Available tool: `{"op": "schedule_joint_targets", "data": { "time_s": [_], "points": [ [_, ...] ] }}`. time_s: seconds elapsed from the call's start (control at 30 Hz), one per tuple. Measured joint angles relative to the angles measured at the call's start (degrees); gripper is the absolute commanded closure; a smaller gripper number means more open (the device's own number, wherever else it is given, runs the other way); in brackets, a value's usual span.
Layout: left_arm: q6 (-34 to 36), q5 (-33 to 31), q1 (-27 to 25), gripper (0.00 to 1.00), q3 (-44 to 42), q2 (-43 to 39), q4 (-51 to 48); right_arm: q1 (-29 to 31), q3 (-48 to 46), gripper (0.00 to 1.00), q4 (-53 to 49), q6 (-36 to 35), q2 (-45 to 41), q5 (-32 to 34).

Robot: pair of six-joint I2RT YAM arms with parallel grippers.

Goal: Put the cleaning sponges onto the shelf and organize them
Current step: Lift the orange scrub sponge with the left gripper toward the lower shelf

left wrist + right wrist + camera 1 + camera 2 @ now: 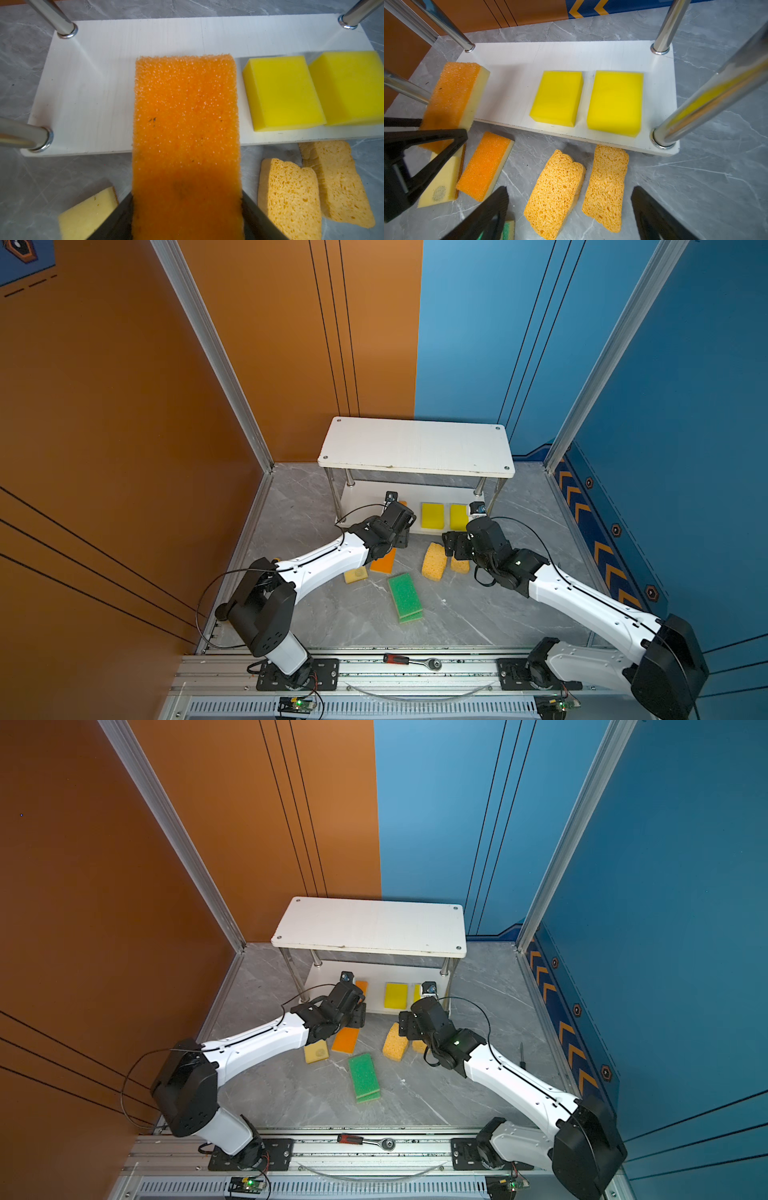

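My left gripper [187, 212] was clamped on an orange sponge [186, 124], whose far end was over the lower board of the shelf [87, 83]. In a top view, two yellow sponges [432, 515] lay on that board at 3 o'clock from it. My right gripper [570, 209] stood wide apart (holding nothing) above two porous sponges [556, 193] on the floor [695, 187], at 6 o'clock from the shelf.

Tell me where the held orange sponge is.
The orange-topped sponge is in the left gripper, its far end over the shelf's lower board, left of the two bright yellow sponges in a top view.
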Motion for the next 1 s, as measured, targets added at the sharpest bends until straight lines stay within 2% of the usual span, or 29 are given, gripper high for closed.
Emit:
{"op": "schedule_joint_targets", "data": {
  "time_s": [0.27, 1.0],
  "points": [
    [0.2, 1.0, 0.0, 0.3, 3.1, 5.4, 2.3, -1.2, -1.9, 0.09, -0.5, 0.2, -2.7, 0.3],
    [4.6, 0.8, -0.4, 0.3, 7.4, 11.8, 7.1, -2.4, -3.5, 0.08, -1.9, 0.9, -4.9, 0.3]
  ]
}}
